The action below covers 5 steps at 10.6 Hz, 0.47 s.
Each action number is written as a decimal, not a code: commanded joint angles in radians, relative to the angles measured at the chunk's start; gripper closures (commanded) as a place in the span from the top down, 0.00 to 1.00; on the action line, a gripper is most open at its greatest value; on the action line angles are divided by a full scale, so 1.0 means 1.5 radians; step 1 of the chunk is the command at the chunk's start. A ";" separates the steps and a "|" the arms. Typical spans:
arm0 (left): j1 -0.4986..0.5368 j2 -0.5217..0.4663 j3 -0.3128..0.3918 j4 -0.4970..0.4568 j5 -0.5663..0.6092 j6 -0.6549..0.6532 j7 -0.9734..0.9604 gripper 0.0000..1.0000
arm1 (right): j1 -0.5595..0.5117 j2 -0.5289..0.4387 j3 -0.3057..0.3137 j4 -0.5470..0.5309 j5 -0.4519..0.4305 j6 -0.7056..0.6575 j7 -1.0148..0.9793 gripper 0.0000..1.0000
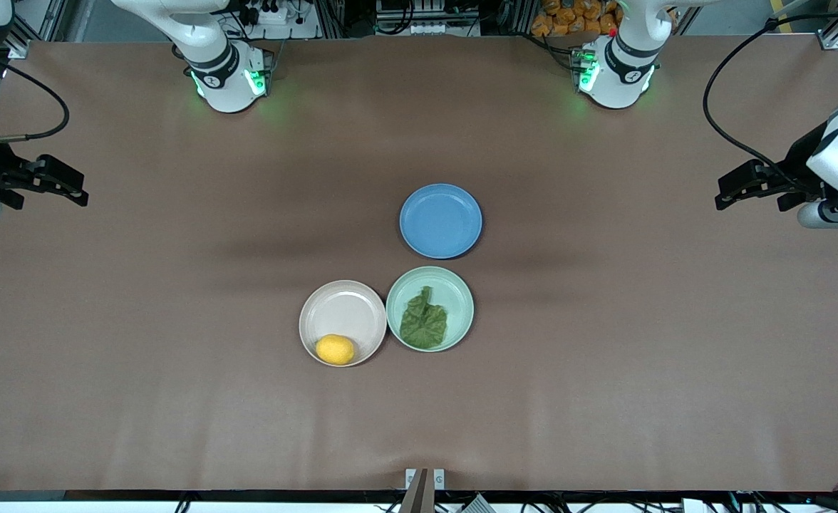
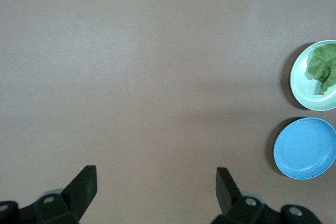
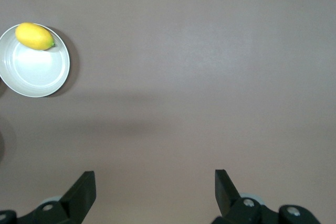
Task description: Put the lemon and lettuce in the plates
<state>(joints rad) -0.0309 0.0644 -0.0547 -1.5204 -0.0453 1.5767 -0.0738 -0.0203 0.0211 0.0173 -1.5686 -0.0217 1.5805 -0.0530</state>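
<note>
My left gripper (image 2: pixel 156 184) hangs spread wide with nothing between its fingers, over bare table (image 1: pixel 604 370) at the left arm's end. My right gripper (image 3: pixel 155 187) is the same, released and holding nothing, over bare table at the right arm's end. Both arms wait, well apart from the work.

From either set of jaws I see the task's things far off toward the table's middle. The lemon (image 1: pixel 335 349) lies in the beige-pink plate (image 1: pixel 343 306), against the part of its rim nearest the front camera. The lettuce (image 1: pixel 424 320) lies in the mint green plate (image 1: pixel 462 299), which touches the beige-pink one on the left arm's side. A blue plate (image 1: pixel 440 220) sits just farther from the front camera, with nothing on it.

My left wrist view catches the lettuce, its plate and the blue plate but not the lemon; my right wrist view catches only the lemon and its plate.
</note>
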 commanded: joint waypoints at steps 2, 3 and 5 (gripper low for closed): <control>0.005 -0.012 -0.010 0.010 0.015 -0.016 -0.004 1.00 | -0.010 -0.001 0.006 0.006 0.006 -0.003 -0.012 1.00; 0.005 -0.013 -0.009 0.010 0.015 -0.016 -0.013 1.00 | -0.010 0.000 0.006 0.006 0.005 -0.001 -0.012 1.00; 0.007 -0.014 -0.006 0.009 0.015 -0.023 -0.016 1.00 | -0.010 0.000 0.007 0.006 0.006 0.003 -0.010 1.00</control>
<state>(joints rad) -0.0301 0.0533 -0.0575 -1.5140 -0.0453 1.5707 -0.0818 -0.0203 0.0211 0.0176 -1.5685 -0.0217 1.5821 -0.0534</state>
